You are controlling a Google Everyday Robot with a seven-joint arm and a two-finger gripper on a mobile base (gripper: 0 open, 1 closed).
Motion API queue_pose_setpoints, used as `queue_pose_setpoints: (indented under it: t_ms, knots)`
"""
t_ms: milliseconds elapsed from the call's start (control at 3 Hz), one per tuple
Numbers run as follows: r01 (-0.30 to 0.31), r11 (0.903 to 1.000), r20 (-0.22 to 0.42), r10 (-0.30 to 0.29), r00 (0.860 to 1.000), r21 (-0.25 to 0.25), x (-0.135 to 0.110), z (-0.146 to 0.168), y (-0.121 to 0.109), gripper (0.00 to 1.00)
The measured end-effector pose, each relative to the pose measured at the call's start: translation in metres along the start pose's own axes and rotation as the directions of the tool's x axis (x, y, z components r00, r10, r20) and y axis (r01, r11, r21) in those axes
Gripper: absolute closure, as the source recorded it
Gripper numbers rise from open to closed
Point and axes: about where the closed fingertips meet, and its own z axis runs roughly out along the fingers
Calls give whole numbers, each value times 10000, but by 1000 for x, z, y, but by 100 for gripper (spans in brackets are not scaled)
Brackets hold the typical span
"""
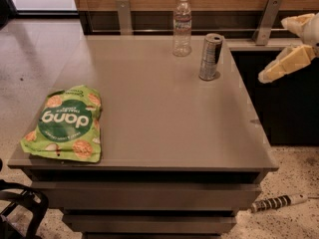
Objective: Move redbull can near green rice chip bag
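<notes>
Camera view: the green rice chip bag (64, 124) lies flat at the table's (164, 128) near left corner. Well apart from it, the redbull can (210, 57) stands upright by the far right edge. Right of the can, off the table, the gripper (273, 49) hangs with fingers spread, empty. A water bottle (182, 26) stands farthest back.

1. The redbull can (211, 57) is a slim silver-grey can with dark panels and a shiny top. It stands upright near the far right corner of the table (159, 118)
2. The green rice chip bag (65, 123) is a bright green pouch with a dark green circle and pictured round chips. It lies flat at the near left corner, well apart from the can, its white lettering upside down to the camera
3. The gripper (288, 59) hangs off the table's right edge, near the can and not touching it
</notes>
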Motion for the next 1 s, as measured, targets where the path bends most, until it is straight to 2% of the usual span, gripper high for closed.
queue_pose_setpoints:
  t_ms: [333, 667, 1000]
  knots:
    - [-478, 9984, 972, 504, 9940, -293, 14, 35, -4, 0]
    - [-829, 9958, 2036, 891, 9750, -387, 23, 60, -10, 0]
    - [-995, 9943, 3109, 1065, 9444, -384, 21, 77, -21, 0]
